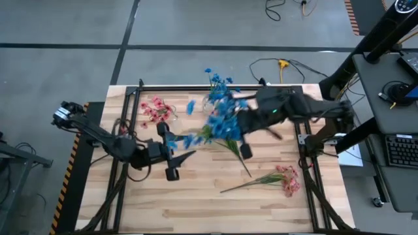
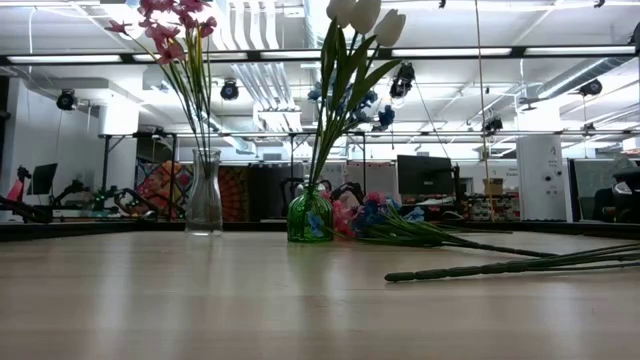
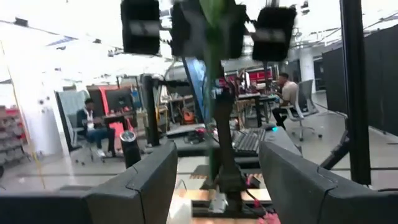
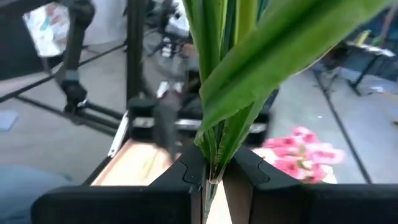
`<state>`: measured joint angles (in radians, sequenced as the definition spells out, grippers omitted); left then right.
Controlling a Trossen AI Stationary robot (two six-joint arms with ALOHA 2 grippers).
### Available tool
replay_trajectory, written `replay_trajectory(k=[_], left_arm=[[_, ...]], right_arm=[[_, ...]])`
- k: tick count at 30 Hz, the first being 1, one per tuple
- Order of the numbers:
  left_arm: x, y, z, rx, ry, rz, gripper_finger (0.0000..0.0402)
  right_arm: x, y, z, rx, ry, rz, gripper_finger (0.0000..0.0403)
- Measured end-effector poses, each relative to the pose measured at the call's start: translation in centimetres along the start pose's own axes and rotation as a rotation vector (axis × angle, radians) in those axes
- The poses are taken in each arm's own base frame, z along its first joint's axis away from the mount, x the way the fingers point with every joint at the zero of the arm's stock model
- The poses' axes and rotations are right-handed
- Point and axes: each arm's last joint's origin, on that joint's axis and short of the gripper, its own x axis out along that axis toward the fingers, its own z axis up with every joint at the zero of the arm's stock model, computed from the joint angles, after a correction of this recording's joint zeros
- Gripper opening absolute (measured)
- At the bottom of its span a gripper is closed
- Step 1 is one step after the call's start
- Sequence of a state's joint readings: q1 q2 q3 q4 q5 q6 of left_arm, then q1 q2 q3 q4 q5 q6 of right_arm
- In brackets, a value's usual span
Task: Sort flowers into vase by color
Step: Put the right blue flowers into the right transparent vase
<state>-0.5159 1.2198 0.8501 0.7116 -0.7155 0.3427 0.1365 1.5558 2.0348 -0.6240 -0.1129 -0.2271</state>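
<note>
Clenched on the green stems of a blue flower sprig [image 1: 222, 121], the right tool [image 1: 245, 151] sits over the middle of the wooden counter [image 1: 196, 202], its two dark fingers [image 4: 186, 174] pinching the stalks and a broad green leaf tightly between them in the right wrist view. From above, the blue blossoms spread from the counter's middle toward its far edge, partly blurred. The left tool [image 1: 171, 163] hangs over the left half of the counter, near the blue sprig's lower blossoms; its fingers [image 3: 149, 180] stand apart with nothing gripped between them. A pink sprig [image 1: 274, 179] lies flat on the counter on the right side, stem pointing toward the centre, well apart from both tools. Another cluster of pink blossoms [image 1: 155, 109] shows near the far left corner. In the low view, a clear glass vase [image 2: 205, 200] holds pink flowers, and a green glass vase [image 2: 309, 215] just right of it holds white blossoms [image 2: 362, 15] on leafy stems.
</note>
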Motion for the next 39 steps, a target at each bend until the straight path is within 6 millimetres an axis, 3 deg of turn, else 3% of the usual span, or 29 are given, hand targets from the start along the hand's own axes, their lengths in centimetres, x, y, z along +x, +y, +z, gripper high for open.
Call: replay_trajectory(k=[4,9,19,25,33,39], left_arm=[[-0.2,0.3,0.4,0.029,-0.011,0.005,0.0225],[0.2,-0.3,-0.5,0.061,0.017,-0.013,0.0248],[0.9,-1.4,-2.4,0.105,0.087,0.032,0.0239],[1.2,-2.0,-3.4,0.105,0.112,0.034,0.018],[1.2,-1.9,-3.4,0.095,0.118,0.07,0.0017],[1.2,-1.9,-3.4,0.075,0.12,0.075,0.0006]], right_arm=[[2.5,0.3,-1.0,0.002,0.039,0.015,0.0028],[4.8,0.3,-2.2,-0.002,0.065,0.02,0.0028],[6.5,0.6,-3.2,-0.002,0.1,0.036,0.0028],[6.5,0.6,-3.1,-0.003,0.089,0.033,0.0028],[6.5,0.6,-3.0,-0.002,0.079,0.032,0.0029],[6.5,0.6,-3.0,0.018,0.079,0.031,0.0029]])
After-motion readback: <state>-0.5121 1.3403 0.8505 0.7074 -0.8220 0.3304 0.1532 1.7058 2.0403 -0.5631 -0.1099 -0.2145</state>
